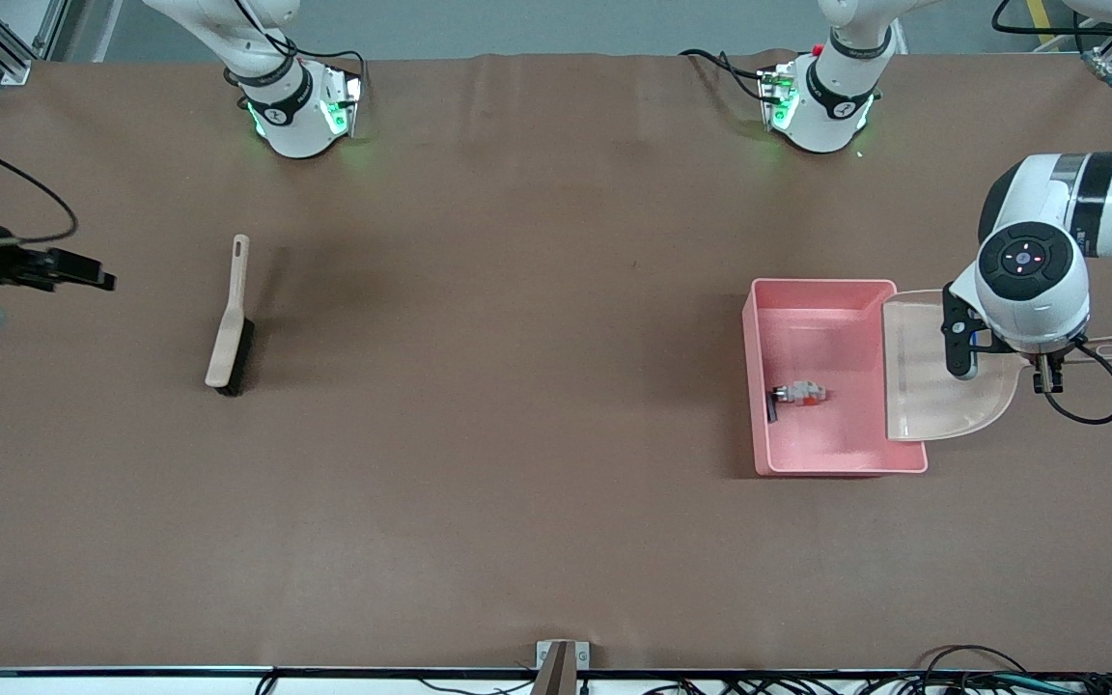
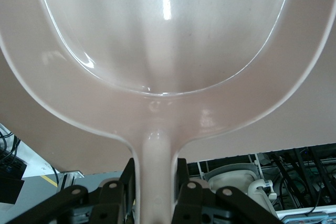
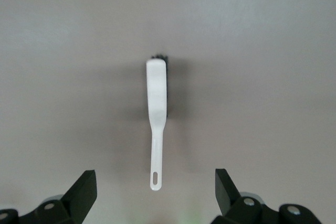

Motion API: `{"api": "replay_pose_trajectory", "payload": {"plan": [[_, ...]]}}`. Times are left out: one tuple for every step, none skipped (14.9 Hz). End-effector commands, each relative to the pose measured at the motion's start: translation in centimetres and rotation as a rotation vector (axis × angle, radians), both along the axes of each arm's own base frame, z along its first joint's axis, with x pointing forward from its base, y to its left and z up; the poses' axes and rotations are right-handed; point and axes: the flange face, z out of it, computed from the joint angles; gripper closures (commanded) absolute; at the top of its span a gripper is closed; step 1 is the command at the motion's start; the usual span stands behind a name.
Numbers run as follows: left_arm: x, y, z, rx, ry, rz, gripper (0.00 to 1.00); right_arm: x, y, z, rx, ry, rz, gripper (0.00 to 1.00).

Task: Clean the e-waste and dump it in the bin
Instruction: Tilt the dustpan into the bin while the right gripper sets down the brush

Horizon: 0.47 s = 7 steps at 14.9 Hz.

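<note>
The bin (image 1: 834, 376) sits lowest in the front view, so it's the closest thing to the camera, over toward the left arm's end of the table (image 1: 517, 434). It's the pink tub, upright, and the e-waste is already inside it: the white-grey piece (image 1: 804, 393) with orange marks is lying on the bin floor, and the dark chip (image 1: 771, 403) is right beside it, looks like touching or close to it, leaning near the wall toward the middle of the table. The dustpan (image 1: 942, 372) is up in the air, its lip overlapping the bin's rim on the side toward the left arm's end, tipped toward the bin as far as I can tell. The left tool (image 2: 155, 182) is pinching the dustpan's handle, fingers pressed tight on either side of it in the left wrist view, with the pan's scoop (image 2: 163, 35) filling most of that view and nothing in it that I can see. The brush (image 1: 230, 319) is lying flat on the table toward the right arm's end, handle pointing at the robot bases, bristles nearer the camera, nobody touching it. The right tool (image 1: 83, 270) hangs over the table edge at the right arm's end, well apart from the brush, its fingers (image 3: 81, 192) spread wide with nothing between them, and its wrist view looks straight at the brush.
</note>
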Motion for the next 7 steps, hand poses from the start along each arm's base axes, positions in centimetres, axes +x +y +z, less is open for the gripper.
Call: {"api": "replay_pose_trajectory", "payload": {"plan": [[1.0, -0.2, 2.4, 0.005, -0.040, 0.016, 0.90, 1.5, 0.9, 5.0, -0.019, -0.053, 0.026, 0.00], [1.2, -1.5, 3.4, -0.029, -0.054, 0.019, 0.90, 1.9, 1.9, 7.0, -0.028, -0.084, 0.047, 0.00], [1.4, -2.8, 4.5, -0.072, -0.064, 0.030, 0.90, 2.4, 3.2, 8.7, -0.045, -0.114, 0.072, 0.00], [1.6, -3.5, 5.5, -0.114, -0.071, 0.054, 0.90, 2.5, 4.2, 9.8, -0.066, -0.127, 0.092, 0.00], [1.8, -4.8, 6.5, -0.161, -0.090, 0.069, 0.90, 2.4, 5.3, 9.9, -0.072, -0.112, 0.102, 0.00], [1.9, -6.5, 7.5, -0.208, -0.112, 0.073, 0.90, 2.3, 6.2, 10.1, -0.075, -0.103, 0.087, 0.00], [2.0, -8.3, 8.6, -0.249, -0.138, 0.079, 0.90, 2.4, 7.3, 10.2, -0.078, -0.103, 0.079, 0.00]]}}
